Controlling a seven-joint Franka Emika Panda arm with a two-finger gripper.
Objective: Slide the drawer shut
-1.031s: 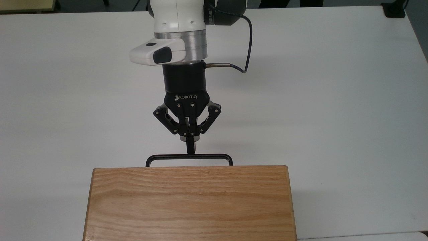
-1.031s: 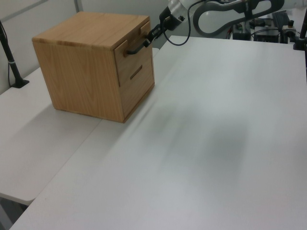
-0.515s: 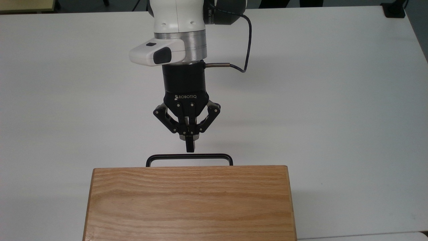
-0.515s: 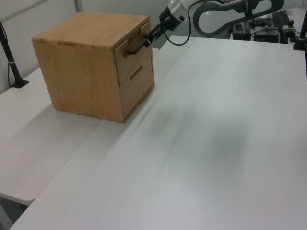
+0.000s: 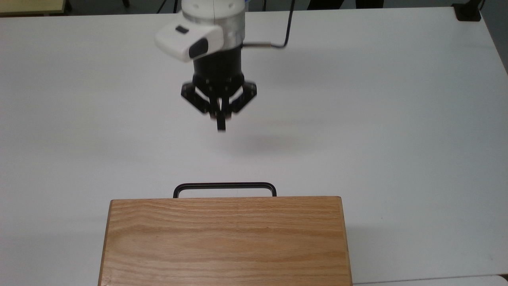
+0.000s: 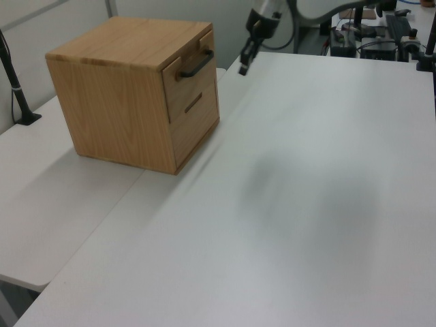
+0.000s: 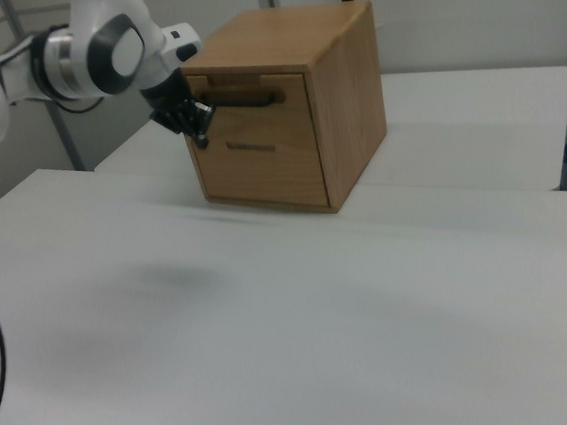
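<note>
Black two-finger hand [image 5: 220, 126] pinched shut, empty, hung above white bench [image 5: 397, 119], well apart from light wooden drawer [image 6: 193, 80] sitting flush in oak-grain cabinet [image 5: 224, 242].

one cabinet [image 6: 116, 95], two drawers, one black handle [image 5: 224, 186], one arm [image 7: 68, 62]

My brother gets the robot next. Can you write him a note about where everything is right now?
Tool: shut, holding nothing, hanging over the bare white table, clear of the black handle.
Drawer: the top one in the wooden cabinet, pushed in, front about level with the cabinet's face.
Done: the drawer looks closed.
Left: probably nothing; check the front sits flush, then park the arm.
</note>
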